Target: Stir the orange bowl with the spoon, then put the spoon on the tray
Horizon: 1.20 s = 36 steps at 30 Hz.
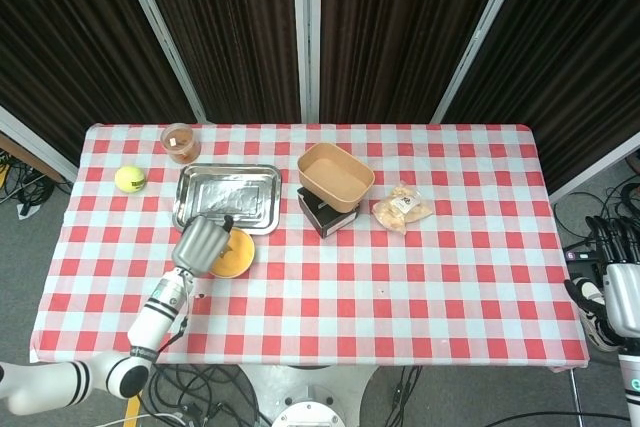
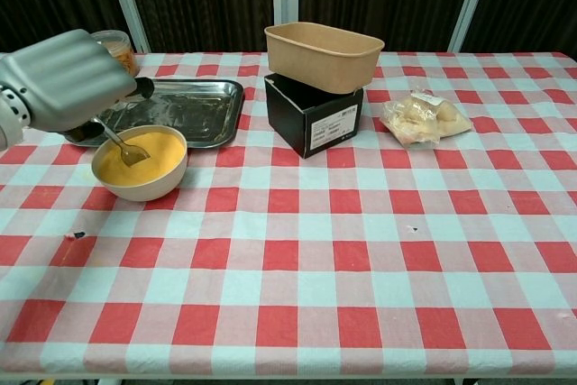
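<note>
Over orange bowl [image 2: 140,162]: my left hand [image 2: 63,78] gripping spoon [image 2: 122,147], tip in contents; stirring underway. Tray [image 2: 194,114] drop-off pending. Right hand [image 1: 618,292] idle, state unclear.

Looks like a lab or robot test booth, not a home. Folding-style table [image 1: 480,287] under a red-and-white checked cloth [image 2: 361,250], set against dark ribbed curtain panels [image 1: 230,27] with pale metal frame bars [image 1: 305,37]. Grey floor [image 1: 610,187], loose cables [image 1: 25,192] at both sides and under the table edge. Staged props only.
</note>
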Tool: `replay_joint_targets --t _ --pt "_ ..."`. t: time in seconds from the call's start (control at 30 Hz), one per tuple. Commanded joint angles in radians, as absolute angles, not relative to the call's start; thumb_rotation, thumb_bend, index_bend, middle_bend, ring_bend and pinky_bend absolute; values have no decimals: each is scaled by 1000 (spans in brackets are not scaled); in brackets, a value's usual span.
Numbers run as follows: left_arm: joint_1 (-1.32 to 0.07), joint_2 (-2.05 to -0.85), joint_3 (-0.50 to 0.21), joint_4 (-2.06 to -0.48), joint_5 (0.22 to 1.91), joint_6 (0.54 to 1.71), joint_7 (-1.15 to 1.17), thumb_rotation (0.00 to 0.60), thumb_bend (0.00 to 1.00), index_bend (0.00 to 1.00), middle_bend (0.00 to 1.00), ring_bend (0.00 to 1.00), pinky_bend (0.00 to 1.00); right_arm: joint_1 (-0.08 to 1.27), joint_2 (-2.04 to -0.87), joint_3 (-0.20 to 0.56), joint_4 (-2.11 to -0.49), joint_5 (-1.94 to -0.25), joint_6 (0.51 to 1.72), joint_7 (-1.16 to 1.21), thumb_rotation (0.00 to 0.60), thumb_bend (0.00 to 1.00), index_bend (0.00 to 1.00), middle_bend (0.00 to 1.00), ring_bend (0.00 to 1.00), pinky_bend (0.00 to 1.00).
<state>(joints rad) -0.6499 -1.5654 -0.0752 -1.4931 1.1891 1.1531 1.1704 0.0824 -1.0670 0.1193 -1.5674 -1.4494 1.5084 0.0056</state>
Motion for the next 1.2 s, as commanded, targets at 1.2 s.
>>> replay_joint_targets --t 1.2 --pt "-729 -1501 -80 -1434 1092 987 859 600 310 569 978 947 1000 74 -1040 137 -1581 -1446 1533 4 600 155 0 91 0 56"
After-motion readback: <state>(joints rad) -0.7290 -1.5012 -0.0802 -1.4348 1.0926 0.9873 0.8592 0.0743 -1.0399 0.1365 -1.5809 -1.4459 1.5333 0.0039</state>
